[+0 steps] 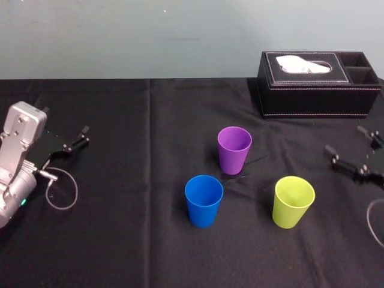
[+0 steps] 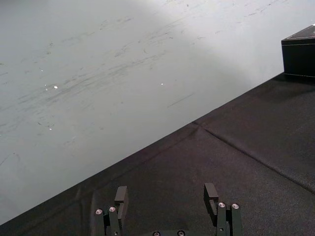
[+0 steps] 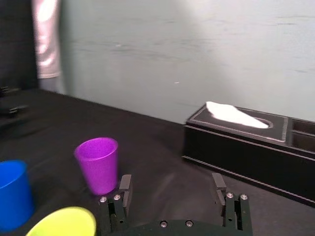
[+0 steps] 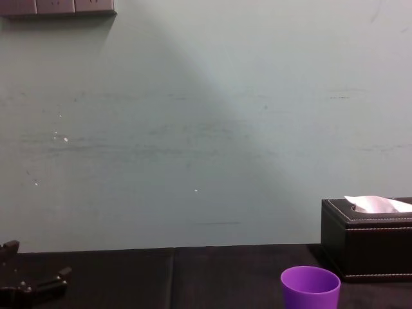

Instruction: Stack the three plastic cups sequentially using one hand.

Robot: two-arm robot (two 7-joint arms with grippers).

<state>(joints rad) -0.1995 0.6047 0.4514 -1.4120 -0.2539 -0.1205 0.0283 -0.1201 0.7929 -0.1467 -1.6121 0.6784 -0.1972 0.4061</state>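
Three plastic cups stand upright and apart on the black tablecloth: the purple cup [image 1: 234, 150] [image 3: 97, 164] [image 4: 309, 288] farthest back, the blue cup [image 1: 204, 201] [image 3: 12, 194] in front of it to the left, the yellow-green cup [image 1: 293, 202] [image 3: 64, 222] to the front right. My right gripper [image 1: 347, 143] [image 3: 172, 183] hovers open at the table's right side, to the right of the yellow-green cup, with nothing between its fingers. My left gripper [image 1: 81, 137] [image 2: 166, 194] rests open and empty at the far left.
A black tissue box [image 1: 318, 84] [image 3: 246, 147] [image 4: 370, 238] with a white tissue sits at the back right, behind the cups. A loose cable [image 1: 63, 192] loops beside the left arm. A pale wall rises behind the table.
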